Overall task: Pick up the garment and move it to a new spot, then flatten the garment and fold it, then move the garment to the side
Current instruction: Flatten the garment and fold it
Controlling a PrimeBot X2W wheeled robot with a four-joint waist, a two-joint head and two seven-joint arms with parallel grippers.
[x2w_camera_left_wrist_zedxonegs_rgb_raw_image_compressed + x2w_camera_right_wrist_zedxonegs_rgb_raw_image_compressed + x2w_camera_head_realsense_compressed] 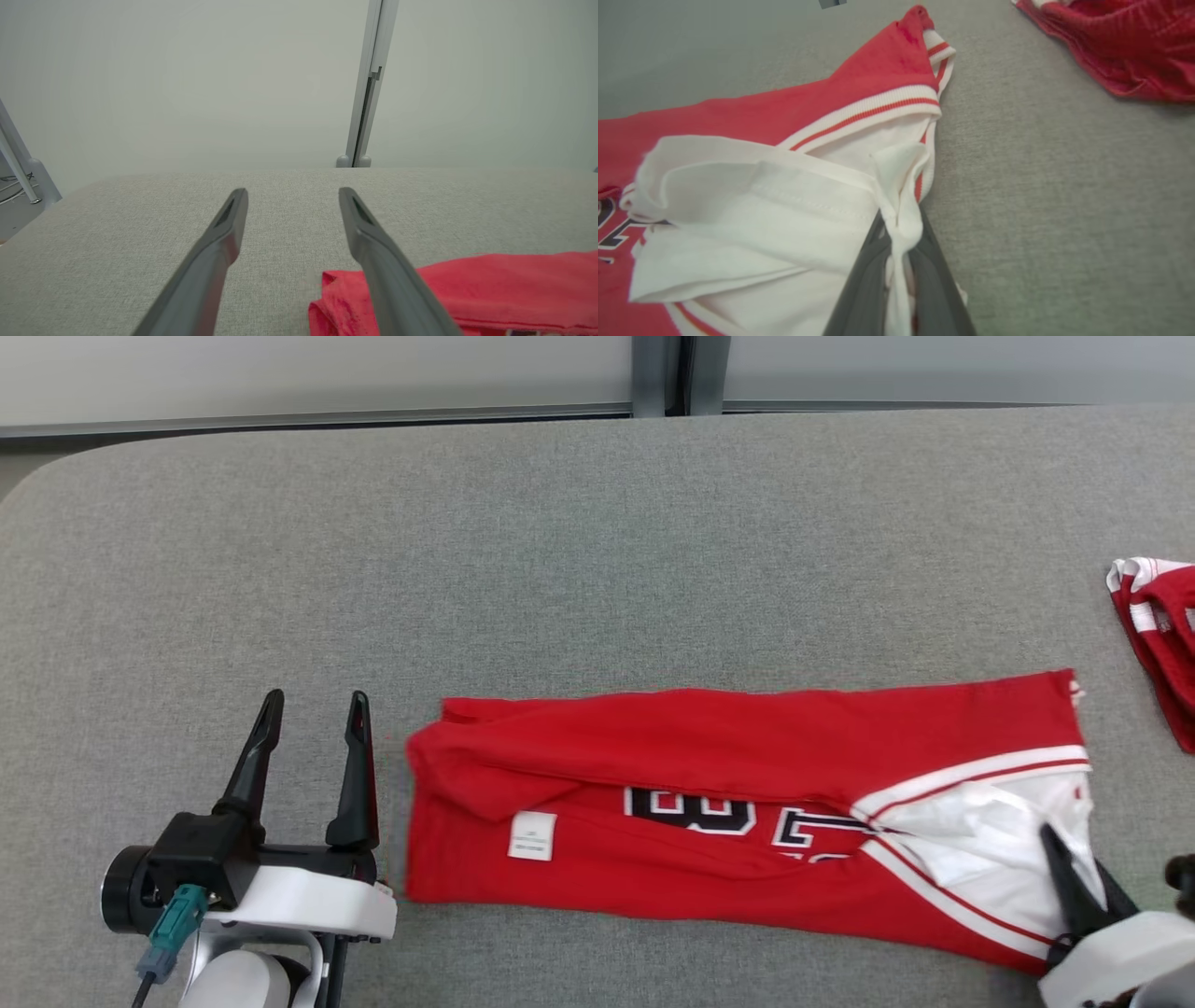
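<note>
1. The garment (709,775) is a red jersey with white trim. It's folded into a long band lying across the near part of the gray counter (597,541).
2. Some black-and-white lettering (709,810) peeks out along the garment's fold line, partly tucked under. There's a little white label (532,835) close to the garment's left end.
3. The right fingers (1069,882) are at the garment's right end, on its near edge. They're pinched almost together on a bunch of the white fabric (980,831) there. In the right wrist view the white cloth is squeezed between the two dark fingers (864,289) and runs down the gap between them.
4. That white part of the garment is pretty rumpled, sitting in loose folds over the red. The red-and-white striped trim (873,109) runs just past it.
5. The left fingers (356,765) sit just beside the garment's left end, spread wide with nothing between them. In the left wrist view one finger (219,252) is over bare counter and the other crosses in front of the garment's red corner (514,284). Can't tell from that view if it actually touches.
6. A second red-and-white piece of clothing (1158,635) lies crumpled past the garment's right end, apart from it and a bit farther back.
7. Beyond the garment, past the counter's far edge, there's a pale wall with a gray post (369,93).
</note>
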